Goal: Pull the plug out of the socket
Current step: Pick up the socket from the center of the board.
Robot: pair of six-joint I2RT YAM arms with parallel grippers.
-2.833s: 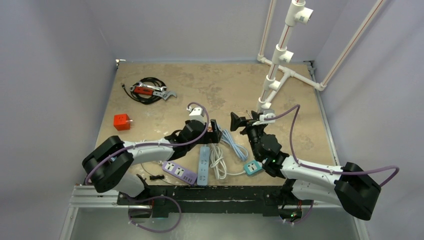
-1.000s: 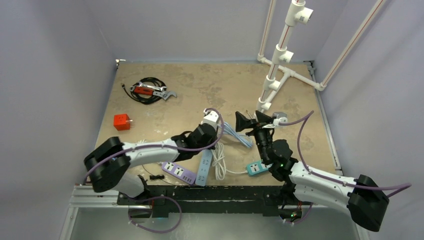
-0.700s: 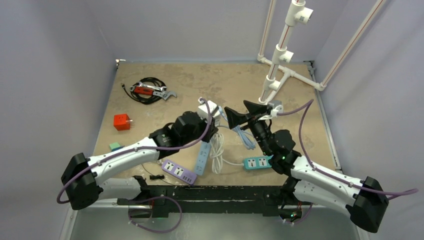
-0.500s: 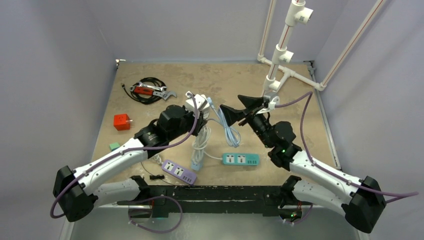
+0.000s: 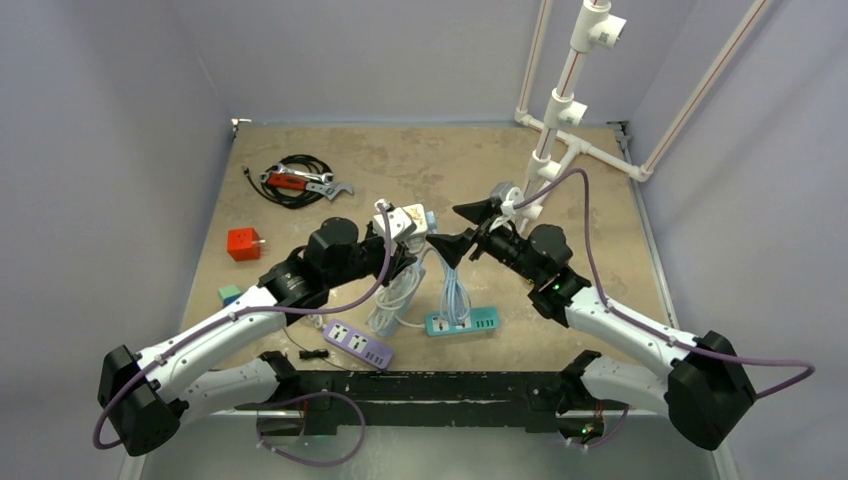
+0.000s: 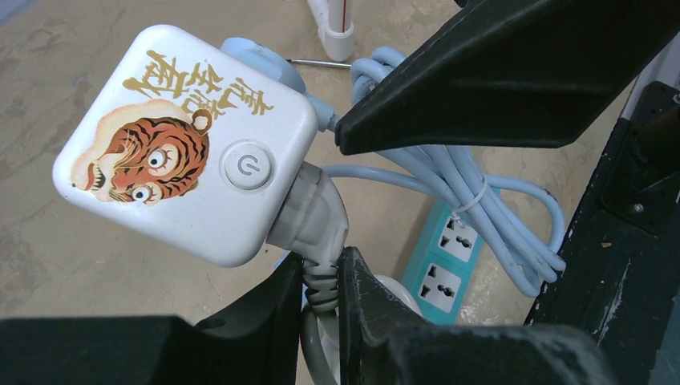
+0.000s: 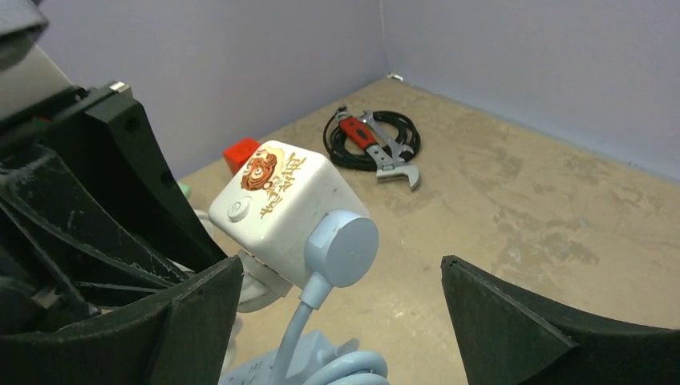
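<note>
While well apart from wrench point(image 5: 310, 182), cord tangle point(image 5: 395, 300) just beneath socket point(image 5: 397, 220).

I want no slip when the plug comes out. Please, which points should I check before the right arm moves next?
1. Left fingers shut on the white cord at the cube socket: ok.
2. Blue plug seated in the cube socket: ok.
3. Right fingers open, one on each side of the plug: ok.
4. Right fingers gripping the plug: not ok, not yet closed.
5. Blue cable slack enough for the pull: cannot tell.
</note>
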